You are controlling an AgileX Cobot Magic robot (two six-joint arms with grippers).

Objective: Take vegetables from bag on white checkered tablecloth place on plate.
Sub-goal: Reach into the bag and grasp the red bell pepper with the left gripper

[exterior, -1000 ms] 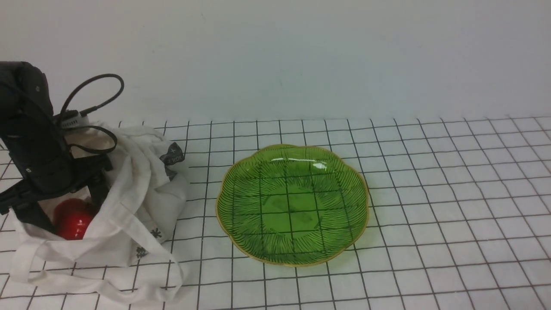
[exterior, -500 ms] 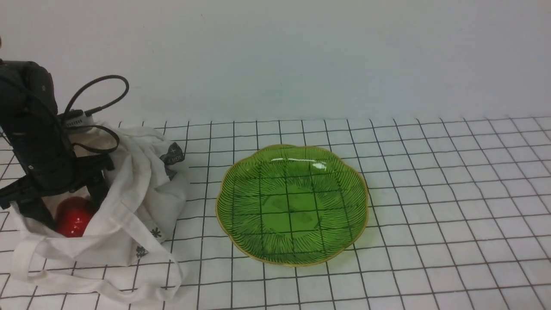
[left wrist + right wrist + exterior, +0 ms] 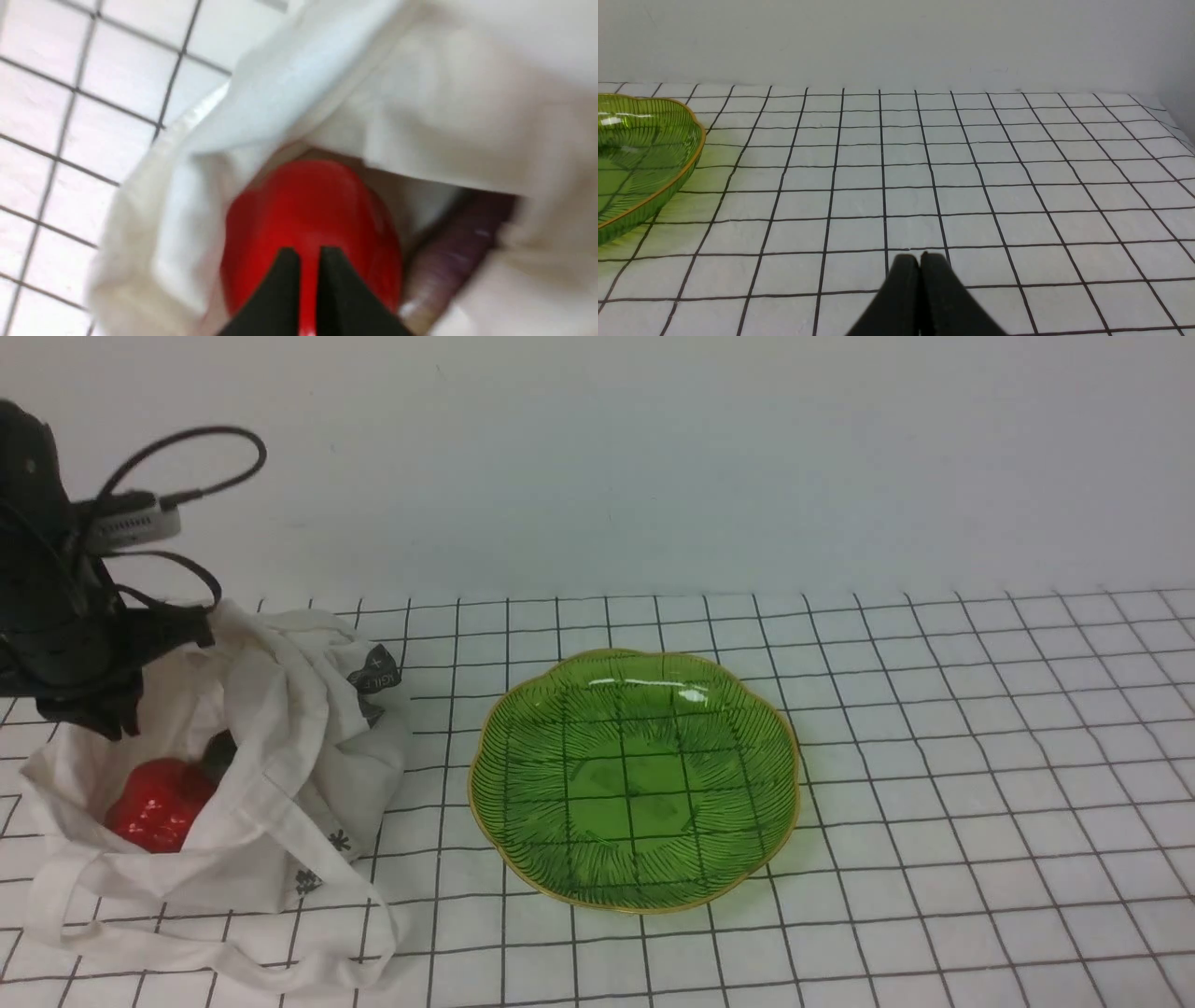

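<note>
The red bell pepper (image 3: 154, 805) lies inside the open off-white bag (image 3: 289, 775) at the left of the white checkered tablecloth (image 3: 934, 756). My left gripper (image 3: 107, 709) hangs above the bag's mouth, shut, holding nothing. In the left wrist view its tips (image 3: 308, 254) stand nearly together over the pepper (image 3: 317, 210), with bag cloth (image 3: 420, 93) around. The green glass plate (image 3: 792, 775) sits empty in the middle of the table. My right gripper (image 3: 920, 256) is shut above bare cloth, the plate's rim (image 3: 691, 154) off to one side.
A dark purple, elongated thing (image 3: 448, 270) lies beside the pepper in the bag, showing dark (image 3: 220, 751) in the front view. The bag's strap handles (image 3: 187, 957) trail toward the front edge. A pale wall rises behind the table.
My left gripper has risen out of the bag and closed with nothing in it. The pepper stays in the bag, slightly shifted and more exposed.
</note>
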